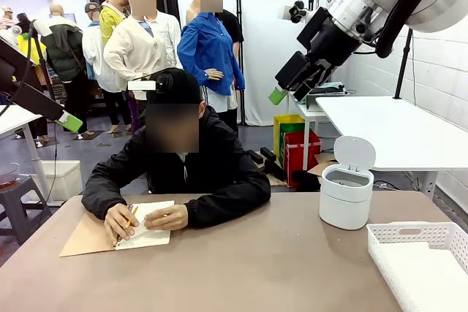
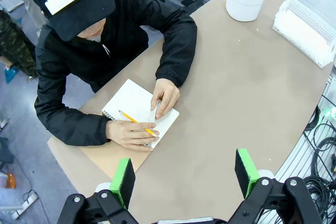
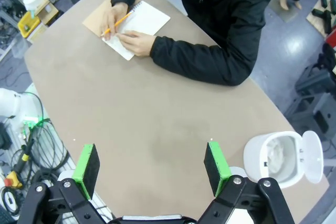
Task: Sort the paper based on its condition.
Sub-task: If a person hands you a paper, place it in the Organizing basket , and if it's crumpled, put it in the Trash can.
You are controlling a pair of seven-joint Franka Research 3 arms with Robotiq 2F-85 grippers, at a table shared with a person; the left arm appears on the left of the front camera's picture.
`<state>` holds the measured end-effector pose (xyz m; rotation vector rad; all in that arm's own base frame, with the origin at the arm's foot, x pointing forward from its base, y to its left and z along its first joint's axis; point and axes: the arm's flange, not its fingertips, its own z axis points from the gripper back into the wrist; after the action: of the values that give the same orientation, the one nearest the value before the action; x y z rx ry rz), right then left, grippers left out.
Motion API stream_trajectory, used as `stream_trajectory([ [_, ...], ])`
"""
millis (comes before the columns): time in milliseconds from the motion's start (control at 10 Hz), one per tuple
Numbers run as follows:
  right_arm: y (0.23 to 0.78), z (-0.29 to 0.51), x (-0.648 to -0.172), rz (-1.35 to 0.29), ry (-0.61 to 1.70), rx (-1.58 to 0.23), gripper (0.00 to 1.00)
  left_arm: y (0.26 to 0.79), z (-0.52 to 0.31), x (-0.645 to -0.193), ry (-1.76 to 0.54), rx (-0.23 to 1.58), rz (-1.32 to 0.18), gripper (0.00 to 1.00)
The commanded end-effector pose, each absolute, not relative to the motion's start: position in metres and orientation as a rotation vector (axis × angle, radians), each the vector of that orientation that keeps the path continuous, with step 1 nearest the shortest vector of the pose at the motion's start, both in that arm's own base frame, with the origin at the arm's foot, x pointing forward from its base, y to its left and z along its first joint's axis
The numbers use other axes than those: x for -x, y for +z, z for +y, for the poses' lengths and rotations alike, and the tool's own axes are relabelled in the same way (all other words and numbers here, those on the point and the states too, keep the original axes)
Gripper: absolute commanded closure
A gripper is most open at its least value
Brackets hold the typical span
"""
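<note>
A person sits at the far side of the brown table [image 1: 241, 268] and writes with a yellow pencil [image 2: 137, 123] on the white top page of an open notebook [image 1: 150, 233] with a tan cover. Loose paper is out of view on the tabletop. Something white and wrinkled [image 3: 275, 156] lies inside the open bin; I cannot tell whether it is paper. My left gripper [image 2: 184, 158] hangs high over the near table edge, open with nothing between its green pads. My right gripper [image 3: 151, 148] is also raised high, open and holding nothing. Both also show in the front view, left gripper [image 1: 69, 122] and right gripper [image 1: 279, 94].
A small white bin [image 1: 345, 195] with its lid flipped up stands at the right of the table. A white slotted basket [image 1: 420, 235] sits at the near right corner. The person's arms and hands [image 1: 164, 218] rest on the far left part.
</note>
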<state>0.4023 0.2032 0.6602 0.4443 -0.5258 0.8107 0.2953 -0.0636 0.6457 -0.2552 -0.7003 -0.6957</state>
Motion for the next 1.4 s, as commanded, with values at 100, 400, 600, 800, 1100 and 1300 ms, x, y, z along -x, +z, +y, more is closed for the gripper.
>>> stream_trajectory([
  [100, 0.6606, 0.2071, -0.3961, -0.56, 0.757, -0.496, 0.0, 0.6464, -0.0628, -0.2958, -0.69, 0.259, -0.703, 0.0],
  [400, 0.6593, 0.2095, -0.3945, -0.569, 0.745, -0.523, 0.0, 0.6464, -0.0628, -0.2958, -0.69, 0.259, -0.703, 0.0],
  [600, 0.6605, 0.2078, -0.395, -0.58, 0.753, -0.527, 0.0, 0.6464, -0.0628, -0.2958, -0.69, 0.259, -0.703, 0.0],
  [800, 0.6598, 0.2102, -0.393, -0.588, 0.751, -0.533, 0.0, 0.6464, -0.0628, -0.2958, -0.69, 0.259, -0.703, 0.0],
  [1100, 0.6615, 0.212, -0.3889, -0.581, 0.822, -0.524, 0.0, 0.6464, -0.0628, -0.2958, -0.69, 0.259, -0.703, 0.0],
  [1300, 0.6668, 0.2108, -0.3955, -0.562, 0.776, -0.507, 0.0, 0.6464, -0.0628, -0.2958, -0.69, 0.259, -0.703, 0.0],
])
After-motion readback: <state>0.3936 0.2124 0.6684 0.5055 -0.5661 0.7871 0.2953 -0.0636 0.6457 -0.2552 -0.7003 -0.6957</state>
